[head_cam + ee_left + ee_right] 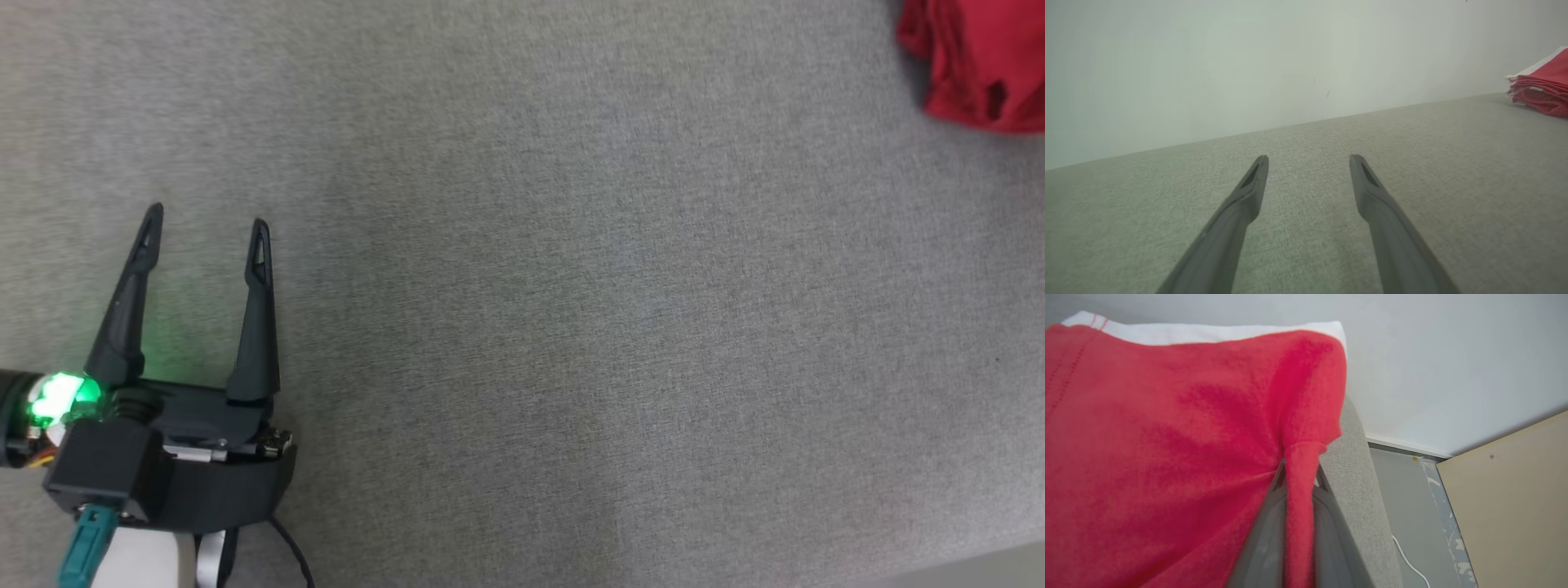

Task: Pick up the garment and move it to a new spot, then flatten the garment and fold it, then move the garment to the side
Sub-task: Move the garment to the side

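The garment (984,61) is red cloth, bunched at the far right corner of the grey fabric surface (571,286). From the left wrist it appears as a folded red stack (1545,87) at the right edge. My right gripper (1299,477) is shut on a pinched fold of the garment (1167,437), which has a white band along its top edge. My left gripper (206,224) stands open at the lower left, well away from the cloth, with nothing between its fingers (1249,192).
A pale wall (1249,61) rises behind the grey surface. Past the surface's right edge lie a grey floor (1412,506), a thin white cable (1408,559) and a beige panel (1515,498).
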Controlling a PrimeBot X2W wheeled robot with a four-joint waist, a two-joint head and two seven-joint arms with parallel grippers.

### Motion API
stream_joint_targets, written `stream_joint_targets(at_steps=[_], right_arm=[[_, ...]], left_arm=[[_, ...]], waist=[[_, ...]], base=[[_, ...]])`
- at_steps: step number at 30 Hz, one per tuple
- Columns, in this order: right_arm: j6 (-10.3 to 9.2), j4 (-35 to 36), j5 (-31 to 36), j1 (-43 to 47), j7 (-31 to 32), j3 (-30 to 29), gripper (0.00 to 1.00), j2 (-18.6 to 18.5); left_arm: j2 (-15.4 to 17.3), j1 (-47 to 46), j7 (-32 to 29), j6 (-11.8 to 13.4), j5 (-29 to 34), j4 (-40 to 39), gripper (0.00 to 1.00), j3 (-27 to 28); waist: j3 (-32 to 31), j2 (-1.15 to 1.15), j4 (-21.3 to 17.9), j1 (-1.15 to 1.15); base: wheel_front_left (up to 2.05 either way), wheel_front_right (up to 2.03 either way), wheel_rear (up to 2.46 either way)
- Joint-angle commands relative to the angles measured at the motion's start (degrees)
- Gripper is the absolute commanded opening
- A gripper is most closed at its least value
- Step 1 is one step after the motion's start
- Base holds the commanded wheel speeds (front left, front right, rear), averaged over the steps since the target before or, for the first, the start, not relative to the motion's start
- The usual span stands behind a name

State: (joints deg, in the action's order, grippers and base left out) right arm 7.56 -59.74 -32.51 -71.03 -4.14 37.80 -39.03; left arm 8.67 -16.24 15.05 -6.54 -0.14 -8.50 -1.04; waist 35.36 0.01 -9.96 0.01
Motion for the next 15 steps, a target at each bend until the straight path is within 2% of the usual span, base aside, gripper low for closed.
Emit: stream_joint_targets(at_steps=[1,12,13,14,15], right_arm=[[-0.16,-0.2,0.1,-1.2,-0.4,0.3,0.0,-0.8],[-0.16,-2.6,1.5,-6.8,-0.9,2.3,0.0,-3.0],[-0.16,-2.8,1.4,-7.0,-1.2,2.4,0.04,-3.0],[-0.16,-3.0,1.5,-7.0,-1.5,2.5,0.23,-2.8],[-0.16,-3.2,1.7,-7.0,-1.6,2.6,0.83,-2.5]], left_arm=[[0.4,-0.6,0.2,0.1,0.1,-0.3,1.0,-0.1],[1.2,0.0,0.1,0.6,-0.2,-1.4,1.0,-0.3],[1.2,0.0,0.1,0.7,-0.3,-1.4,1.0,-0.3],[1.3,0.0,0.1,0.8,-0.3,-1.3,1.0,-0.2],[1.3,0.1,0.1,0.9,-0.4,-1.3,1.0,-0.1]], waist=[[1.6,-0.01,-1.2,-0.01],[2.9,-0.01,-0.8,-0.01],[2.9,-0.01,-0.8,-0.01],[2.8,-0.01,-0.8,-0.01],[2.7,-0.01,-0.9,-0.01]], base=[[0.0,0.0,0.0],[0.0,0.0,0.0],[0.0,0.0,0.0],[0.0,0.0,0.0],[0.0,0.0,0.0]])
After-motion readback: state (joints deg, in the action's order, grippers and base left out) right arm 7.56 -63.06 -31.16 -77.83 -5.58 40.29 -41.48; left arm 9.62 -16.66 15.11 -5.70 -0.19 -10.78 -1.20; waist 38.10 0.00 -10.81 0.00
